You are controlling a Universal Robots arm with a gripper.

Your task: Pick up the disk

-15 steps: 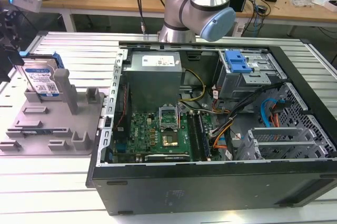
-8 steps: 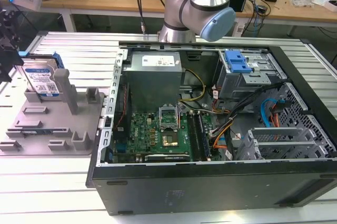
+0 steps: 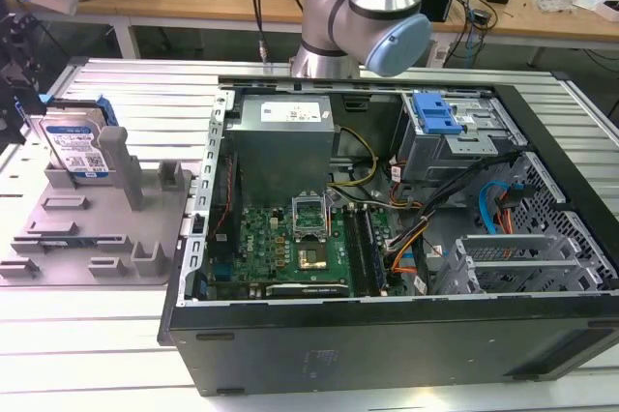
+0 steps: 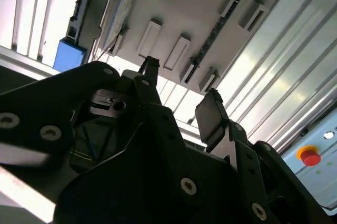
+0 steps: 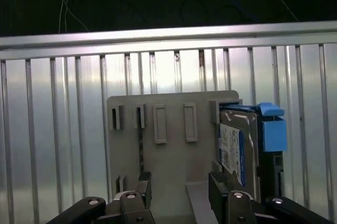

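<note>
Exterior view: the disk [image 3: 75,146] stands upright on its edge at the far left end of a grey tray [image 3: 58,238], its blue-and-white label turned toward the near side. The tray lies on a slatted metal table [image 3: 145,93], just beside an open computer case [image 3: 387,354] on the exterior view's right. Inside the case, a blue bracket [image 3: 434,114] sits at the far right and a green board [image 3: 290,248] lies on the floor of the case. The arm [image 3: 363,6] rises behind the case.

First wrist view: the gripper [image 5: 179,184] hangs above the tray [image 5: 168,155] with its two fingers [image 5: 221,190] spread apart and nothing held between them. The disk [image 5: 237,150] stands in its slot at one end of the tray, close beside one finger and outside the gap; whether they touch cannot be told.

Second wrist view: the spread fingers [image 4: 210,113] are seen against the tray [image 4: 174,3].
</note>
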